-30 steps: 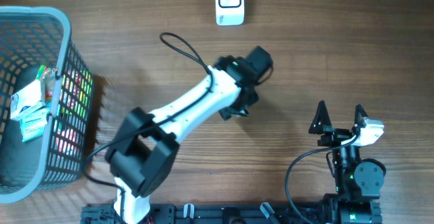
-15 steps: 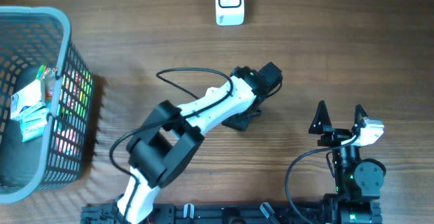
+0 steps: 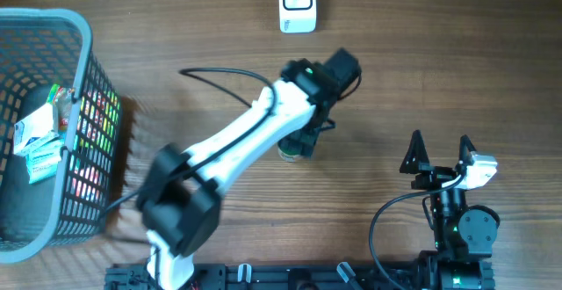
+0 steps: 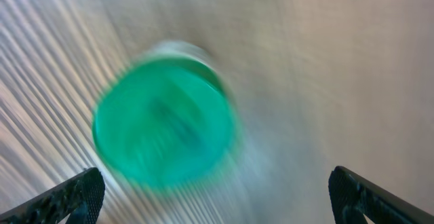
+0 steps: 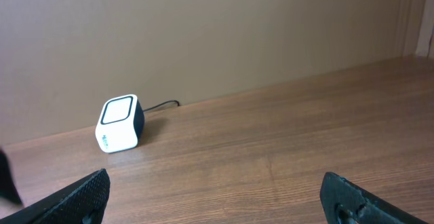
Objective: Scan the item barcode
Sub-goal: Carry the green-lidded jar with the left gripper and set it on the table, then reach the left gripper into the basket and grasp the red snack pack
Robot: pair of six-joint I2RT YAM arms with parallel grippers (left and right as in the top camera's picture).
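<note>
Left hand (image 4: 220, 198) wide open, holding nothing: the two dark, weave-textured fingertips (image 4: 73, 194) sit at the far bottom corners of the left wrist view, well apart from each other and from the item

Item (image 4: 165, 123) is a round thing with a flat bright green top and a pale rim. It is heavily motion-blurred, so no label or barcode is readable. It stands on the desk (image 3: 439, 53) between and ahead of the left fingertips, touching neither. In the overhead view it is a small green-and-pale spot just under the left wrist, near desk centre, mostly covered by the arm

Left arm (image 3: 241, 136) has a glossy white shell and black joints, and reaches diagonally from the near edge to mid-desk. A thin black cable (image 3: 219, 76) loops off it

Right hand (image 3: 439, 152) is open and empty, with pointed black fingers spread apart, low on the right side and well apart from the item

Scanner (image 3: 298, 3) is a small white rounded cube with a dark-framed square window. It sits at the far edge of the desk with a thin dark cord behind it

Basket (image 3: 81, 25) is grey plastic lattice with rounded corners, at the left edge. It holds crinkly white-blue packets (image 3: 33, 145) and a pink-green patterned pack against the wall

Desk is brown wood with straight grain and a matte finish
</note>
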